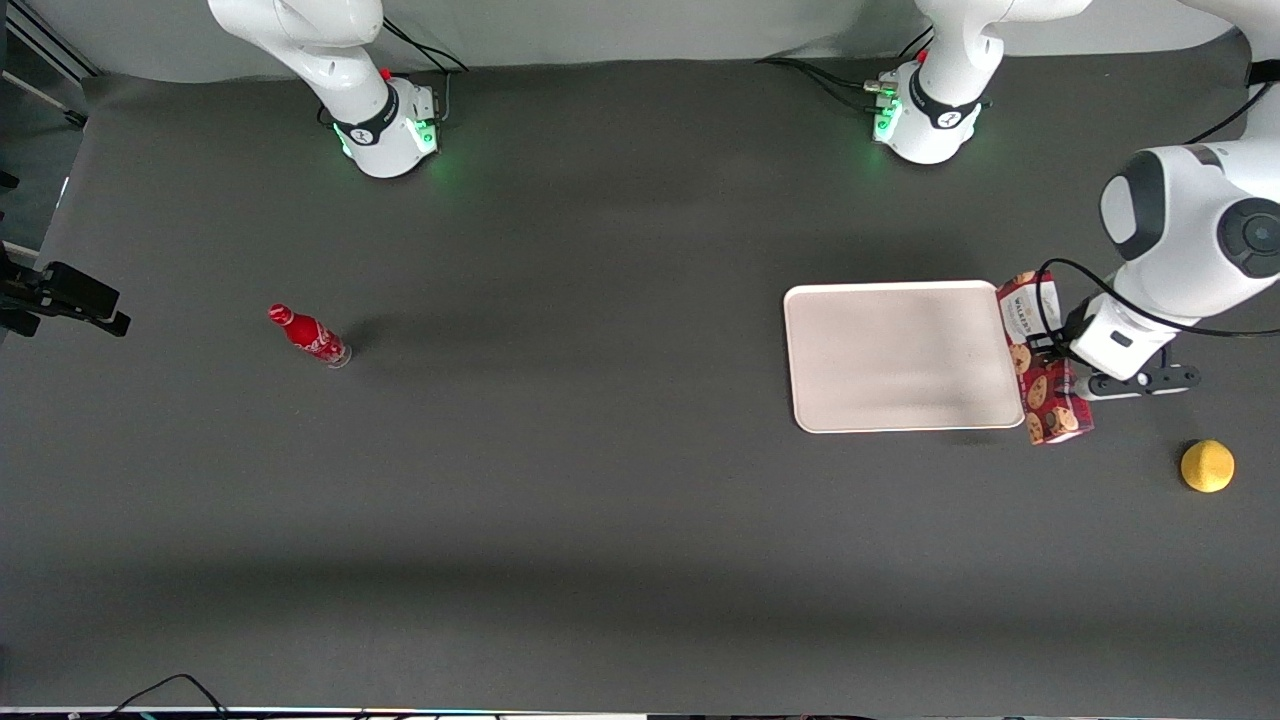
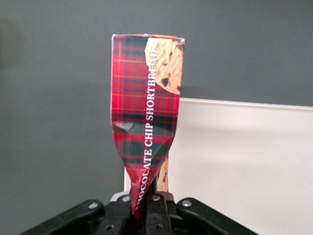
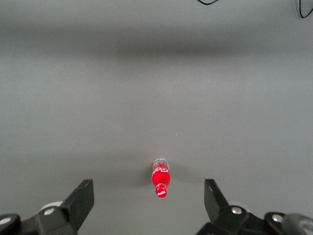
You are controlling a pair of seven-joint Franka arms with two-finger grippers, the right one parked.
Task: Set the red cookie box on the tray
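1. Work surface: a dark grey mat (image 1: 560, 520) covers the whole table. Its edge farthest from the front camera meets a pale backdrop (image 1: 620, 30).
2. Landmark: the tray (image 1: 900, 355) lies flat on the mat toward the working arm's end of the table. It is pale cream with rounded corners.
3. The red cookie box (image 1: 1042, 360) is along the tray's short edge, on the side toward the working arm's end. It is raised off the mat.
4. The gripper (image 2: 144, 208) is clenched on the box, with the carton visibly pinched and creased between the fingers (image 2: 157, 213).
5. A yellow lemon (image 1: 1207, 466) lies on the mat near the tray, nearer the front camera.
6. A small red bottle (image 1: 308, 335) lies well apart from the tray, toward the parked arm's end.
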